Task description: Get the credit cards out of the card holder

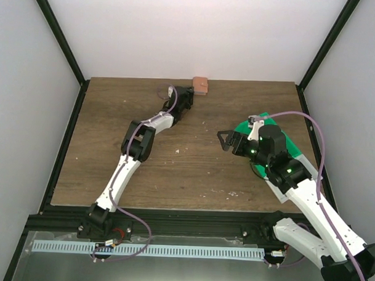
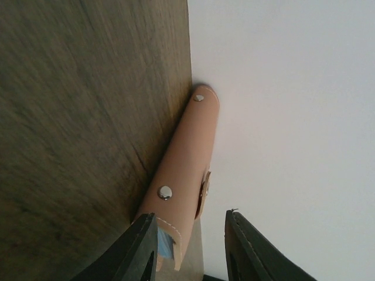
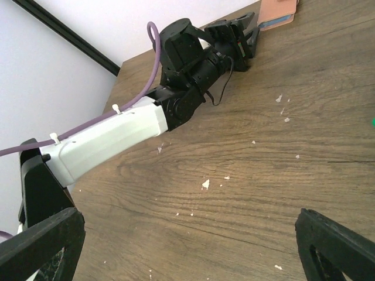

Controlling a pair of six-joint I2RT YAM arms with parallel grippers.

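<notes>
"Left wrist view: how does the left gripper [image 2: 190,234] stand?"
"Partly spread around the near end of the card holder [image 2: 184,158]; one finger touches it, a gap shows at the other."
"And the right gripper [image 3: 190,234]?"
"Spread wide, holding nothing, above the wooden table [image 1: 192,171]."
"Where is the holder?"
"At twelve o'clock, folded, against the white back wall [image 1: 197,30]. A green tray [image 1: 293,146] lies at three o'clock."

Stretched far forward with the left arm [image 1: 121,172], left fingers [image 2: 137,254] narrowly parted; bent at the elbow with the right arm [image 1: 308,200], right fingers [image 3: 337,249] spread wide.
</notes>
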